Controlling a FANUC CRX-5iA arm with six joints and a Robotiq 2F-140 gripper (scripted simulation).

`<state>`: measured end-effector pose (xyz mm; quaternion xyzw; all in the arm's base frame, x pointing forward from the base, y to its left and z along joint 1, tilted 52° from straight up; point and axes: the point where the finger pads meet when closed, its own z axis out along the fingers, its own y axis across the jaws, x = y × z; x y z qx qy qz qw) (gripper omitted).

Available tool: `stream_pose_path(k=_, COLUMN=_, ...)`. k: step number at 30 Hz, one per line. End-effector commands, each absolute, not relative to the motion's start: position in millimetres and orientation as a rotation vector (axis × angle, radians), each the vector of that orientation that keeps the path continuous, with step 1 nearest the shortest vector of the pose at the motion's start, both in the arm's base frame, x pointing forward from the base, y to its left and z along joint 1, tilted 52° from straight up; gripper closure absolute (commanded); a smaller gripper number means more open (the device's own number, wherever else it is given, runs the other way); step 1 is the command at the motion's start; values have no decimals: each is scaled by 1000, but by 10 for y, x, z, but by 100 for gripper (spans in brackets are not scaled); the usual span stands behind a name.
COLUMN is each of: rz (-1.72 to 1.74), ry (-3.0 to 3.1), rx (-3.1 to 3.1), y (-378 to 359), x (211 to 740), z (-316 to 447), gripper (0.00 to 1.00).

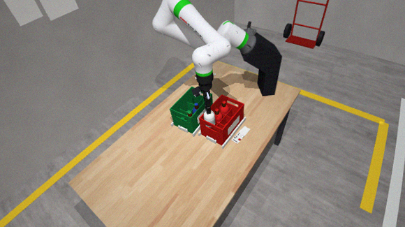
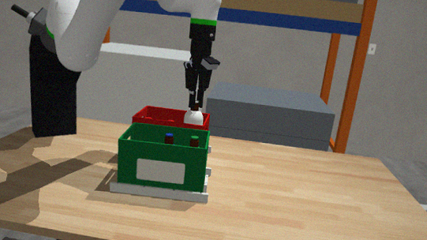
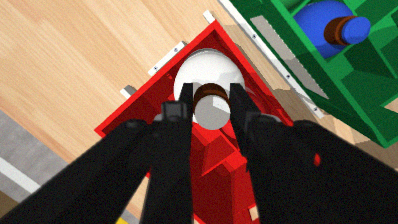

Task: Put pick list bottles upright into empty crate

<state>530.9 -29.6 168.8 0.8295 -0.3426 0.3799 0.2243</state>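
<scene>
Clamped on the brown neck of a white-label bottle (image 3: 209, 80), the gripper (image 3: 210, 102) hangs straight above a corner cell of the red crate (image 3: 131, 114), with the bottle's long axis vertical and in line with the tool. Judging by the exterior view, the bottle's shoulder sits about level with the crate rim, so the coming move is probably straight down. The wrist view shows the bottle centred in its cell; only the top view shows the pick list (image 1: 241, 134) beside the crate, too small to read.
</scene>
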Motion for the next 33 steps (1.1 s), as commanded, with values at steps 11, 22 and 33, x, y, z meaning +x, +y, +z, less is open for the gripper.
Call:
stream_pose_path(k=11, rz=1050, ry=-945, rx=2290, y=-354, x=5360, z=1631, gripper=90)
stream_pose_path(k=22, rz=1050, ry=-945, rx=2290, y=-411, x=5403, z=1576, gripper=90)
stream_pose_path(k=33, rz=1050, ry=-945, rx=2290, y=-481, x=5456, z=1509, gripper=90)
